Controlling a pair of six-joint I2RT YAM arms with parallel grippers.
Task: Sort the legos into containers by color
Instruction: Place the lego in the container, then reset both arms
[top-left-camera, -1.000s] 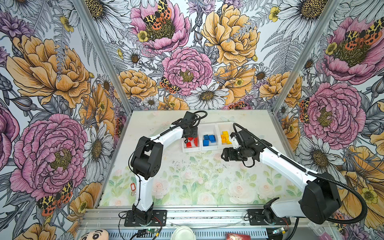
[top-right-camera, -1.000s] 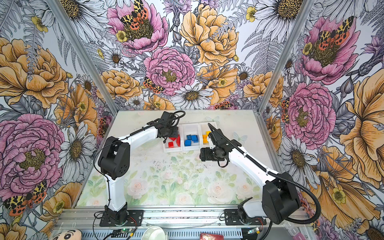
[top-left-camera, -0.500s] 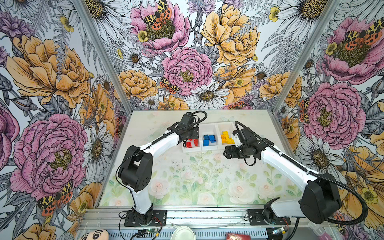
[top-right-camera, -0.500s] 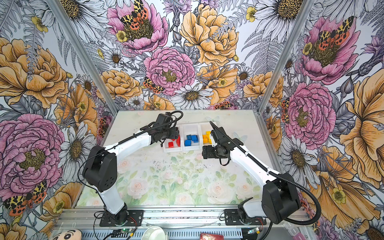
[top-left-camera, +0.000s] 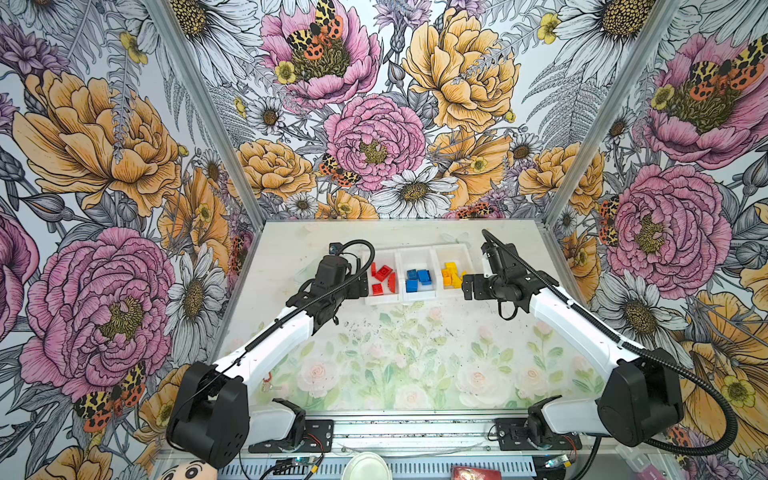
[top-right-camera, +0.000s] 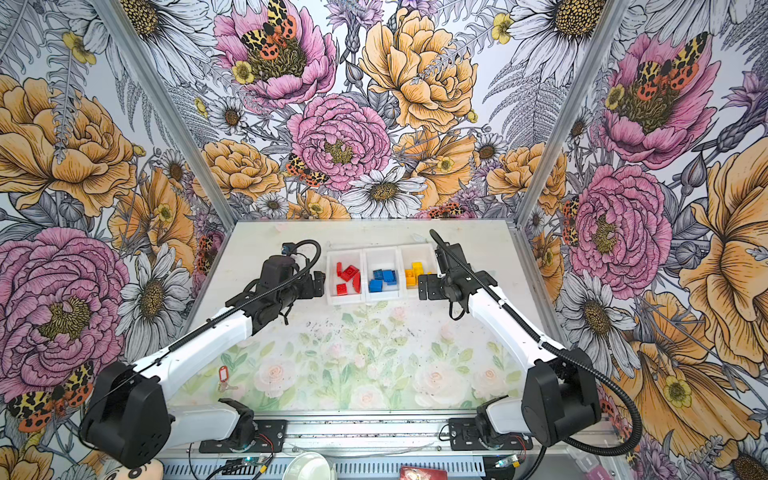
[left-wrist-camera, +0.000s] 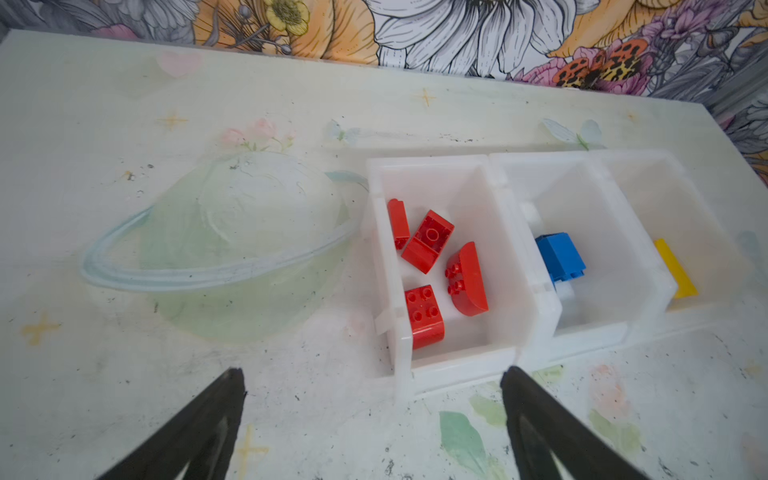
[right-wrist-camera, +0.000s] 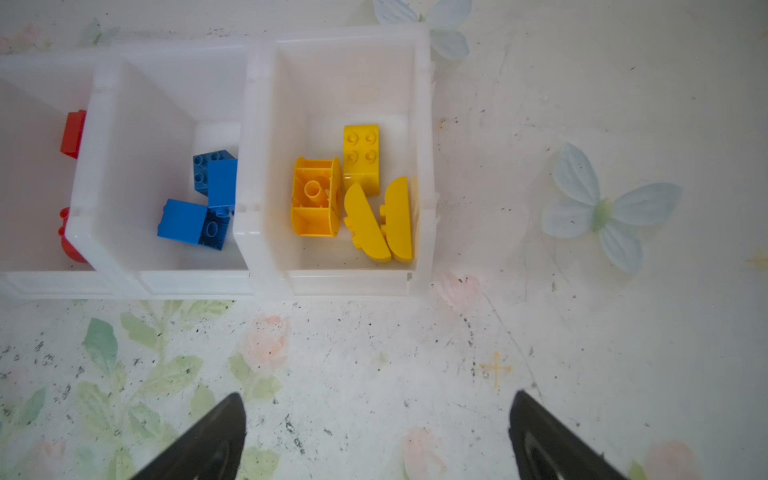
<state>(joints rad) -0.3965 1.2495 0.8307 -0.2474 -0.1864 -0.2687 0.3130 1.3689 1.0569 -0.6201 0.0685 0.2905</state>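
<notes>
**Floral booth, bins filled, both grippers empty**

Flower-printed table (right-wrist-camera: 374, 353) carries the containers (right-wrist-camera: 332, 286) just ahead of both arms. The left gripper (left-wrist-camera: 372, 374) hangs with its fingers spread wide and nothing between them, and the red legos (left-wrist-camera: 428, 241) lie in the bin just beyond its tips. The right gripper (right-wrist-camera: 377, 397) is likewise released, with the yellow legos (right-wrist-camera: 316, 199) straight ahead of it and the blue legos (right-wrist-camera: 220, 183) in the middle bin, between the two grippers. No loose brick shows in the top views, so the sorting looks finished. These bricks should be light, rigid and slick – best pinched across flat side walls, since curved slopes would likely slip
</notes>
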